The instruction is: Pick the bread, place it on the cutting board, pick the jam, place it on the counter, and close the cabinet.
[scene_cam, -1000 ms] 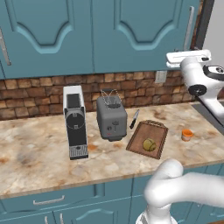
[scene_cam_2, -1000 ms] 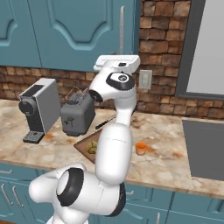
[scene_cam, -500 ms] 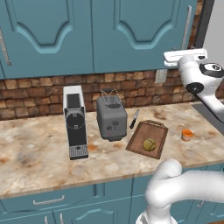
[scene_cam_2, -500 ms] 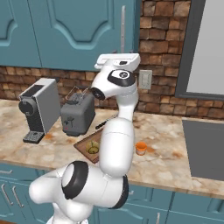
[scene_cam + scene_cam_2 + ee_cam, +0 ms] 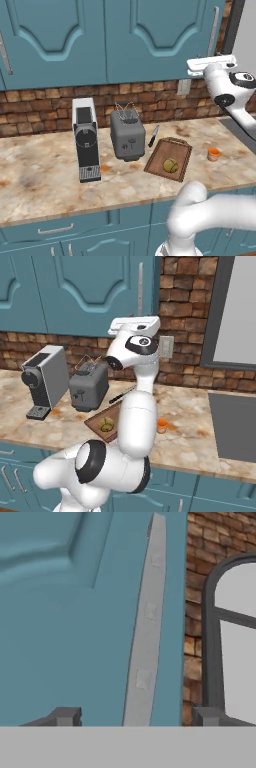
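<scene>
Two appliances sit at the left of the counter (image 5: 45, 185) as we scan across: a coffee machine (image 5: 86, 140), then a grey toaster (image 5: 127, 135) just beside it. Next we come to a knife (image 5: 153, 135) lying near the brick wall, between the toaster and the cutting board (image 5: 161, 156). We see the bread (image 5: 170, 165) resting on the board, toward its near end. Further right, we spot the jam (image 5: 214, 153) standing on the counter, apart from the board. Up above, we've got the cabinet (image 5: 160, 40) with its door flat against the front, its long silver handle (image 5: 213, 31) running vertically near the right edge. Our arm is raised high on the right, and the gripper (image 5: 135, 716) is up at the door: in the hand view the fingertips (image 5: 64, 716) stand either side of the handle's lower stretch, well apart, with teal door showing between each tip and the bar. So we call the pincer wide, gripping nothing. To the right of the door we see brick and a dark window frame (image 5: 212, 637).
</scene>
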